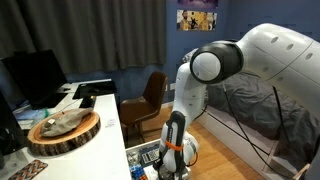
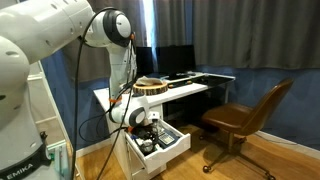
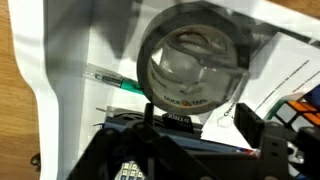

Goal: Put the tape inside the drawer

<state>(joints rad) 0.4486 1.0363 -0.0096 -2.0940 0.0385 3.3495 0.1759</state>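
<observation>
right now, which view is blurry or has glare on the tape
Wrist view: the tape sits very close, soft and out of focus, with pale glare on it. In an exterior view a bright curtain gap backlights the arm; the drawer is small but lit. In an exterior view the light is dim, the drawer cut by the bottom edge.
</observation>
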